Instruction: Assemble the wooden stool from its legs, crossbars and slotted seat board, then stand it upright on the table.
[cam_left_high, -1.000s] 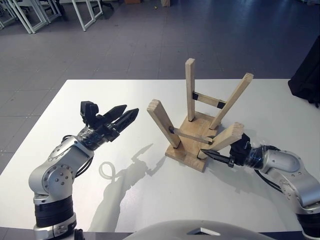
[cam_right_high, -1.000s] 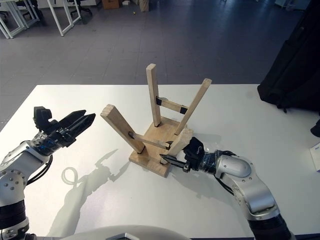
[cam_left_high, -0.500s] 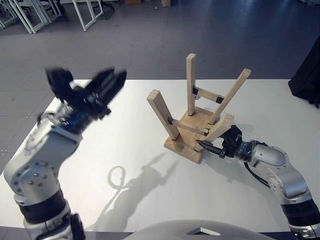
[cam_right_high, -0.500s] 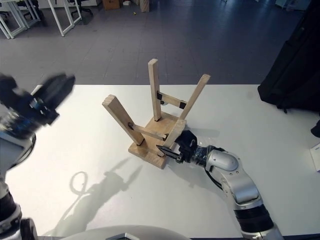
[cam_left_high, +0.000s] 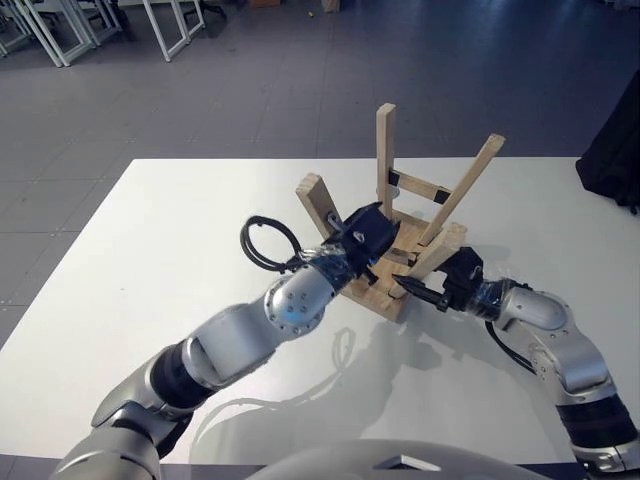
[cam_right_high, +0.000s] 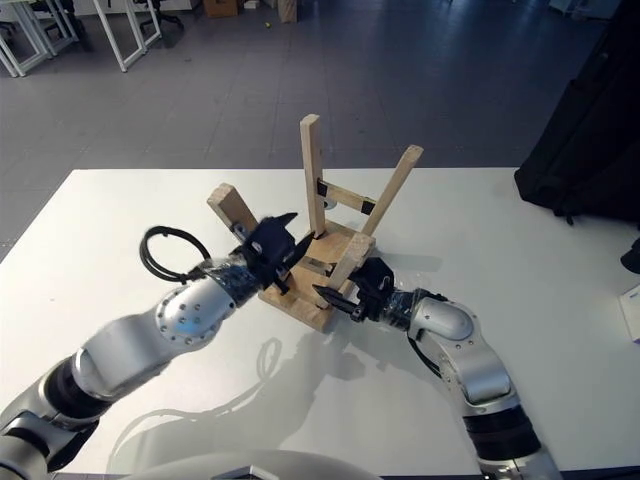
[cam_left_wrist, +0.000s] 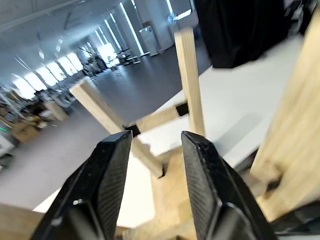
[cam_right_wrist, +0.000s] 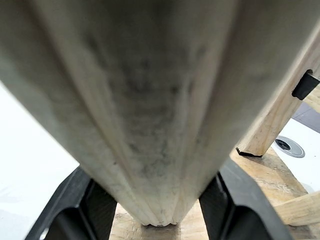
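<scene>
- Your left gripper (cam_left_wrist: 157, 141) has its fingers spread, with nothing between them. In the head views it sits at centre frame, right against the left side of the upturned stool (cam_left_high: 384, 150).
- Your left arm runs from the lower left corner diagonally up to the centre, stretched long and low over the table (cam_left_high: 170, 220).
- Your right gripper (cam_left_high: 410, 290) is clamped on the stool's nearest leg (cam_left_high: 442, 252), just right of centre. That arm comes in from the lower right, elbow bent, forearm pointing left.
- The stool is upside down in the middle of the table, with the seat board (cam_left_high: 372, 293) at the bottom and the legs pointing up.
- The left wrist view adds the clear gap between the left fingers, with two far legs and their crossbar (cam_left_wrist: 159, 118) beyond it.
- The right wrist view adds the gripped leg pressed between both black fingers (cam_right_wrist: 80, 210).
</scene>
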